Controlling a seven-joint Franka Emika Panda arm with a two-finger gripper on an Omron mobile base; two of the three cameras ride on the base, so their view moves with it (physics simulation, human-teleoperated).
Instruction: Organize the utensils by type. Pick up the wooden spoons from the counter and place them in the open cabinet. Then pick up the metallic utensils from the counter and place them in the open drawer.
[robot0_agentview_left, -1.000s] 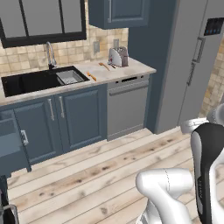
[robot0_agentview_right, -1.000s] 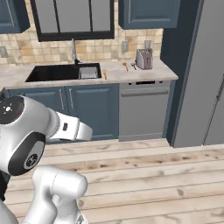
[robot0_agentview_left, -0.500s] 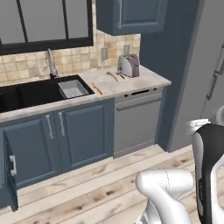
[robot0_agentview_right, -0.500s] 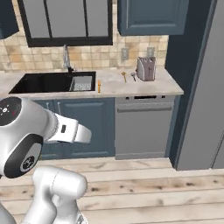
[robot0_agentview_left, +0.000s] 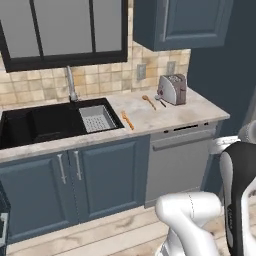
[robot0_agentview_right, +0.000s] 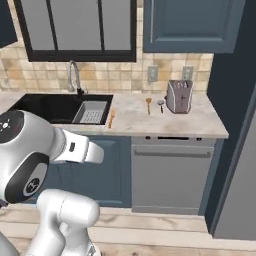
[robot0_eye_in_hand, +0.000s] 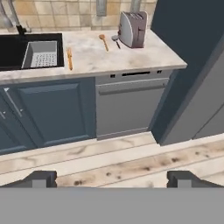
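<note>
On the beige counter (robot0_eye_in_hand: 144, 54) a wooden spoon (robot0_eye_in_hand: 104, 42) lies just left of the toaster; it also shows as the wooden spoon (robot0_agentview_left: 148, 101) and the wooden spoon (robot0_agentview_right: 148, 105). Beside it rests a short dark-handled utensil with a round silver head (robot0_eye_in_hand: 116, 41) (robot0_agentview_right: 161, 104). An orange-copper fork (robot0_eye_in_hand: 69, 58) (robot0_agentview_left: 127, 120) (robot0_agentview_right: 111, 118) lies by the sink's right edge. My gripper (robot0_eye_in_hand: 112, 179) stands open and empty, well back from the counter, over the floor. A dark blue upper cabinet (robot0_agentview_left: 187, 22) (robot0_agentview_right: 192, 25) hangs above the toaster with its door shut. The drawer is partly in view at the far left.
A silver toaster (robot0_eye_in_hand: 132, 28) stands at the back of the counter. The black sink (robot0_agentview_left: 45, 122) holds a grey strainer basket (robot0_agentview_left: 95, 117). A grey dishwasher front (robot0_eye_in_hand: 127, 105) sits under the counter; a tall dark panel (robot0_eye_in_hand: 197, 65) walls the right. Wooden floor (robot0_eye_in_hand: 109, 159) lies between me and the cabinets.
The whole picture has shifted: the base has driven nearer the counter, so toaster and utensils look larger and more central. The utensils have not moved. The gripper stays open.
</note>
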